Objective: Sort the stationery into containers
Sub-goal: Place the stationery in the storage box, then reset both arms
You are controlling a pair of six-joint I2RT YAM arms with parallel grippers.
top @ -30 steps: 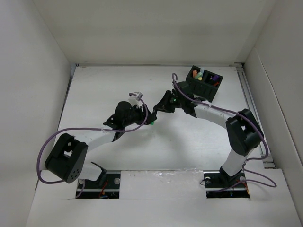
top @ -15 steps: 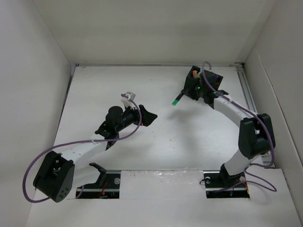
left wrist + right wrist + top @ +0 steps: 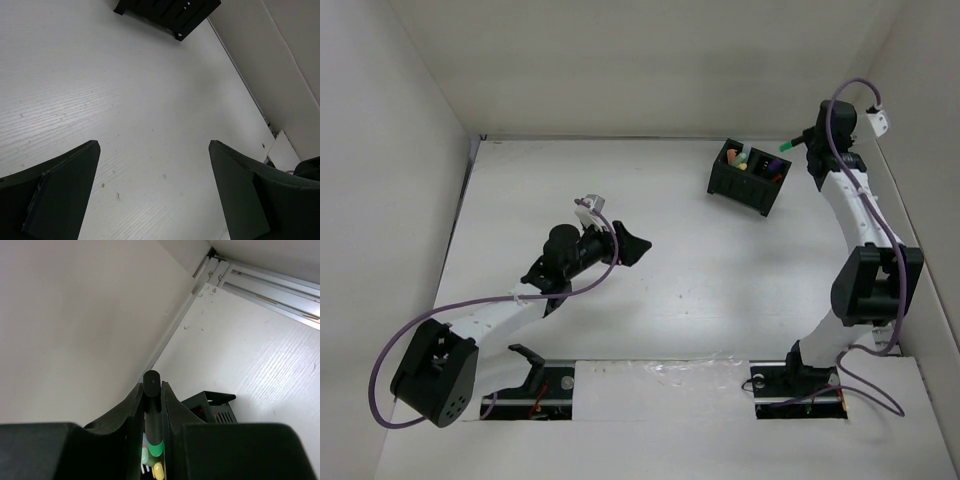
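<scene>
The black organiser box (image 3: 722, 184) stands at the back right of the table with several coloured markers (image 3: 752, 161) standing in it. My right gripper (image 3: 796, 146) is raised just right of and above the box, shut on a black marker with a green end (image 3: 785, 147). In the right wrist view the marker (image 3: 153, 410) sits clamped between the fingers (image 3: 131, 412), with the box (image 3: 216, 408) and pastel markers (image 3: 158, 469) below. My left gripper (image 3: 638, 246) is open and empty over the middle of the table; its fingers (image 3: 60, 190) stand wide apart. The box also shows in the left wrist view (image 3: 170, 12).
White walls enclose the table on three sides. A metal rail (image 3: 850, 205) runs along the right edge beside the box. The right arm (image 3: 868, 280) rises along that edge.
My right gripper has carried the green-ended marker from the table's middle, past the box, up to its right side. My left arm rose a little, then stayed still.
</scene>
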